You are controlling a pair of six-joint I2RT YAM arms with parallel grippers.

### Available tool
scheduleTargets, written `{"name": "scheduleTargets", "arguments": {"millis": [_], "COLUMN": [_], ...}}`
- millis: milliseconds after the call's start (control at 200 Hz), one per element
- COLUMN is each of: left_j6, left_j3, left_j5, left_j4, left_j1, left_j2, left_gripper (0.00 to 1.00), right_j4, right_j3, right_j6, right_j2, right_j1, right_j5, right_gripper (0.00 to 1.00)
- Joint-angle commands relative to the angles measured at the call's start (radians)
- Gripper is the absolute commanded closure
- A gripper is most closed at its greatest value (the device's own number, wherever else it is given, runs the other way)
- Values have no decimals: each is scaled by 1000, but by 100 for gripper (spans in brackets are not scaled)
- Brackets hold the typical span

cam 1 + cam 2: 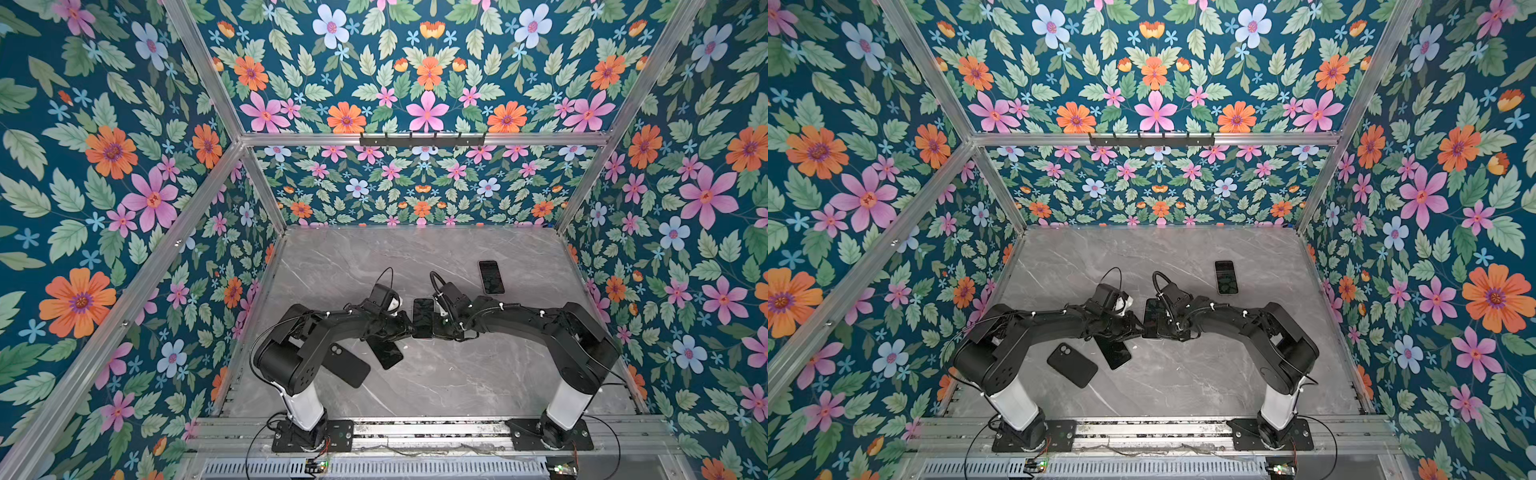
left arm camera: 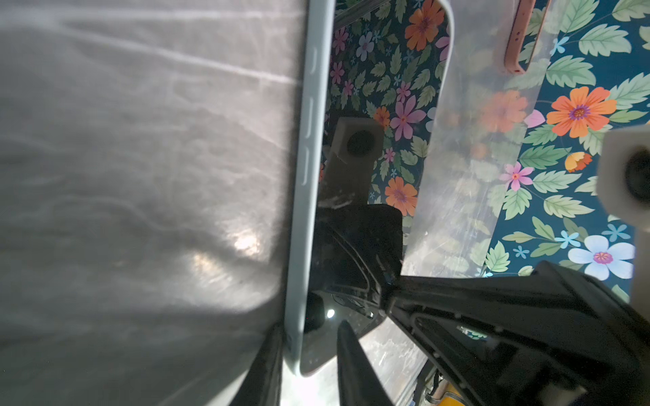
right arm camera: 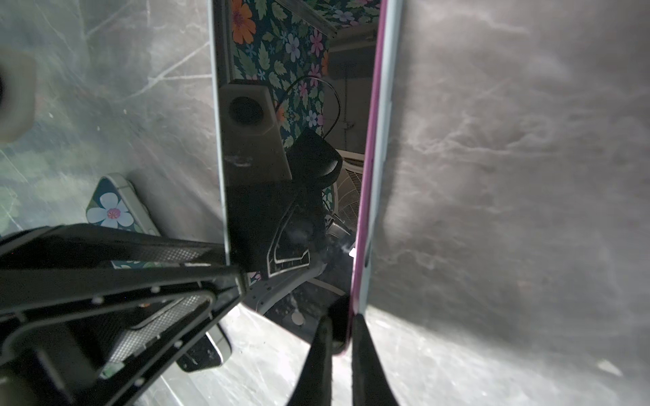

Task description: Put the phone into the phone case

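Phone [image 1: 423,318] held mid-bench [image 1: 457,374], long axis toward the back edge; right jaws pinch one long side, left jaws still part open around the opposite one.

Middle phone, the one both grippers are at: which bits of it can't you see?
The glossy dark-screened phone: its back faces down, hidden in every view.
Its edges between the jaws: covered by the left gripper and right gripper in both top views.
Its far end: cut off by the picture's edge in the right wrist view.
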State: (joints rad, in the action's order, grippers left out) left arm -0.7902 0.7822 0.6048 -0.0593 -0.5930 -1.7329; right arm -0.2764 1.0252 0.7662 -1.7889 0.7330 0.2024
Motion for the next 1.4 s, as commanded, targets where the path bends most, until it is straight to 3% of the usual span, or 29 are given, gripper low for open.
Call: {"name": "scheduleTargets", "arguments": {"millis": [0,1395], "left_j6": [-7,12], "left_j3": [-7,7], "left_j5": [11,-3], "left_j4": [24,64], "left_j1": [-9,-9], "left_j2": [-8,9], "left_gripper": [71,66], "right_j4": [109,71], "right_j3": [-14,-21], "right_j6": [14,29], "right_j2": [-37,-89], "right_j1": [11,11], "right_j5": [101,60], "right_gripper": [90,100]}}
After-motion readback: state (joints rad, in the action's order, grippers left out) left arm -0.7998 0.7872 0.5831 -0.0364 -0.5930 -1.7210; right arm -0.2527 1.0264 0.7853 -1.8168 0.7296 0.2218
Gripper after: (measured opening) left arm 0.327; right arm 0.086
